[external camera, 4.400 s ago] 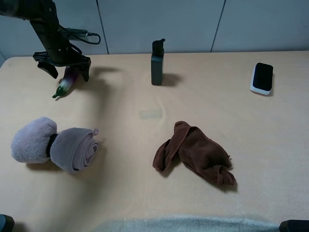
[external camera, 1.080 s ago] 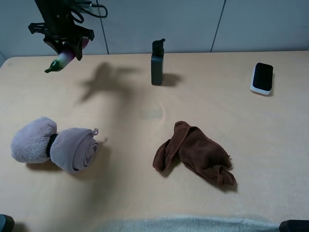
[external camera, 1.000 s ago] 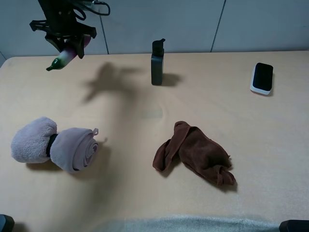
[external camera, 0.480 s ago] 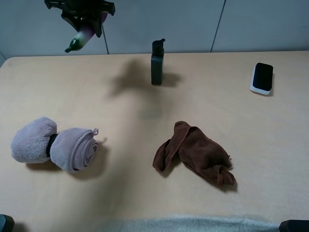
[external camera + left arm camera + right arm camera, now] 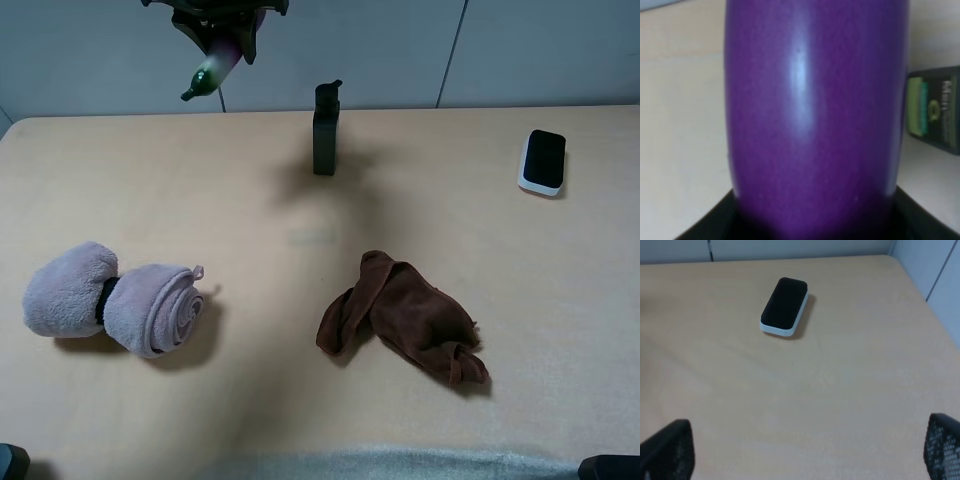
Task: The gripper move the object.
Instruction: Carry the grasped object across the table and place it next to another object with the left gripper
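Hanging high over the far left part of the table (image 5: 230,200), your left gripper (image 5: 222,28) is closed on an eggplant (image 5: 214,64), which is clear of the surface. The eggplant tilts, with its green stem end pointing down and towards the left side of the high view and its purple body up between the jaws. In the left wrist view the glossy purple skin (image 5: 815,120) fills nearly the whole picture, and your dark fingers show along the bottom edge. A strip of pale table (image 5: 680,100) and the edge of a dark bottle (image 5: 935,110) with a green label show past it.

From the high camera, that bottle (image 5: 325,128) stands upright near the far edge, to the right of the eggplant and lower in the picture. A rolled grey towel (image 5: 110,298) lies on the near left, well apart from everything else. A crumpled brown cloth (image 5: 405,320) sits right of centre. A small device (image 5: 543,160) with a black face and white rim lies flat at the far right.

Your right gripper (image 5: 805,452) is spread wide and holds nothing. Its two dark fingertips (image 5: 665,452) show at opposite corners of the right wrist view, with bare table (image 5: 840,390) between them. The device (image 5: 784,305) lies ahead of it, well apart.
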Robot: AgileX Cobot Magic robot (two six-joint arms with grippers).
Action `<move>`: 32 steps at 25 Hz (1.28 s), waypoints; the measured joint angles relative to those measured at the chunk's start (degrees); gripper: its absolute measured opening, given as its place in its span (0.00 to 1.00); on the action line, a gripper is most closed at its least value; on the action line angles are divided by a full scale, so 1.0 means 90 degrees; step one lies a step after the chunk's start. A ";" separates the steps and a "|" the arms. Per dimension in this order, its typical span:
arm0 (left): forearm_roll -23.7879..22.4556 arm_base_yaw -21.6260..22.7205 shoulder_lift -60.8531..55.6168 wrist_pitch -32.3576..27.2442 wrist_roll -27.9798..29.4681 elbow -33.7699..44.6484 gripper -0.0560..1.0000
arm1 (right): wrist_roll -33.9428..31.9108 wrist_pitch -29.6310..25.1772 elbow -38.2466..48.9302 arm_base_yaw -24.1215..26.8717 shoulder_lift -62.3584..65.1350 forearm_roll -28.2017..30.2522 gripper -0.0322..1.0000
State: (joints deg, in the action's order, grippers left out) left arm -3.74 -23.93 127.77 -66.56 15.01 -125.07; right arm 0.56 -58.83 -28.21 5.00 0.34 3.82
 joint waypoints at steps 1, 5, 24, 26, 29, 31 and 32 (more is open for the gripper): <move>0.0000 -0.0060 0.0000 0.0000 0.0016 -0.0036 0.50 | 0.0000 0.0000 0.0000 0.0000 0.0000 0.0000 0.70; 0.0000 -0.0283 -0.0006 -0.0002 0.0144 -0.0170 0.50 | 0.0000 0.0000 0.0000 0.0000 0.0000 0.0000 0.70; 0.0098 -0.1242 -0.0026 0.0020 0.0508 -0.0247 0.50 | 0.0000 0.0000 0.0000 0.0000 0.0000 0.0000 0.70; 0.0098 -0.1307 -0.0026 0.0043 0.0508 -0.0247 0.50 | 0.0000 0.0000 0.0000 0.0000 0.0000 0.0000 0.70; 0.0098 -0.1404 -0.0026 0.0148 0.0508 -0.0247 0.50 | 0.0000 0.0000 0.0000 0.0000 0.0000 0.0000 0.70; 0.0098 -0.1457 -0.0012 0.0208 0.0510 -0.0261 0.50 | 0.0000 0.0000 0.0000 0.0000 0.0000 0.0000 0.70; 0.0098 -0.1479 0.0027 0.0233 0.0510 -0.0286 0.50 | 0.0000 0.0000 0.0000 0.0000 0.0000 0.0000 0.70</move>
State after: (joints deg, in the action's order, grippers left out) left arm -2.85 -37.25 128.01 -64.47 19.60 -127.64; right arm 0.56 -58.83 -28.21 5.00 0.34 3.82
